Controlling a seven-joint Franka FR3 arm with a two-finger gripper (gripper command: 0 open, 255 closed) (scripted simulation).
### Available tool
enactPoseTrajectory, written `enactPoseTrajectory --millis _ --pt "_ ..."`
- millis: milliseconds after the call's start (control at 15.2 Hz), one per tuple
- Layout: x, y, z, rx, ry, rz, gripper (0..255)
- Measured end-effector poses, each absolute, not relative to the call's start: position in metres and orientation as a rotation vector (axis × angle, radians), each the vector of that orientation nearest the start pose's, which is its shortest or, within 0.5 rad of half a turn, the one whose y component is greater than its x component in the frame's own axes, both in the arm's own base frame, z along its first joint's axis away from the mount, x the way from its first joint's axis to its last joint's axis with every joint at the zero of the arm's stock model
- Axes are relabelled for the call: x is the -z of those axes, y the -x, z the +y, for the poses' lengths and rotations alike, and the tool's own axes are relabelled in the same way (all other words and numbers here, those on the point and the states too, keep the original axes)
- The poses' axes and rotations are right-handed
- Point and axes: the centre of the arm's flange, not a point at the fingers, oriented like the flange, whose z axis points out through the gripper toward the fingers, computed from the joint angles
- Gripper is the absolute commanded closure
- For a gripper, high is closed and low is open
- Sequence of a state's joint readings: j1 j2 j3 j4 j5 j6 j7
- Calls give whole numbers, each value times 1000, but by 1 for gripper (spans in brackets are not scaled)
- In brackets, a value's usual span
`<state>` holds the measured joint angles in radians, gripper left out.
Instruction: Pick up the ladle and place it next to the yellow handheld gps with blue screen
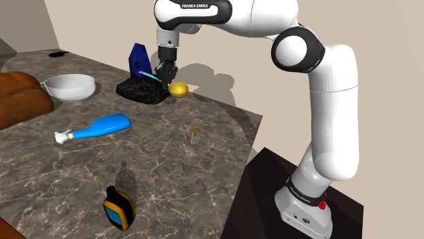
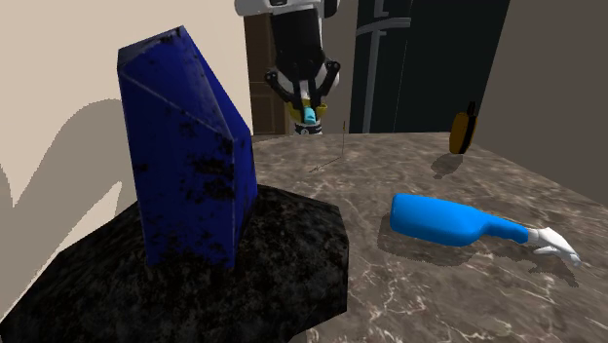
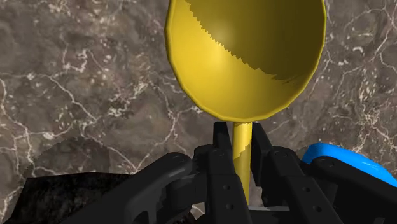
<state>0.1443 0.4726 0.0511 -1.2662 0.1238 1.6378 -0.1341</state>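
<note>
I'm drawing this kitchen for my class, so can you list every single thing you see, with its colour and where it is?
ladle: one, yellow bowl and stem, beside the black base, gripped at its stem
gps: one, yellow with blue screen, near the counter edge at the shoulder view's lower left
bottle: one, blue with white cap, lying mid-counter
bowl: one, white, at the shoulder view's left
bread loaf: one, brown, beside the bowl
block: one, blue, standing on a black base
counter: one, brown marble, under everything
arm: one, white, rising from the dark stand
jaws: one black pair, shut on the ladle's stem
</note>
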Motion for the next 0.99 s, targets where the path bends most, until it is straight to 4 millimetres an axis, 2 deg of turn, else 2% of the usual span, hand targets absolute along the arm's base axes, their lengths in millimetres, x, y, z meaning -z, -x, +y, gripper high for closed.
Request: enactPoseTrajectory --millis 858,990 --pt "-546 -673 140 -156 2958 -463 255" --pt "-548 -658 148 -158 2958 -463 255"
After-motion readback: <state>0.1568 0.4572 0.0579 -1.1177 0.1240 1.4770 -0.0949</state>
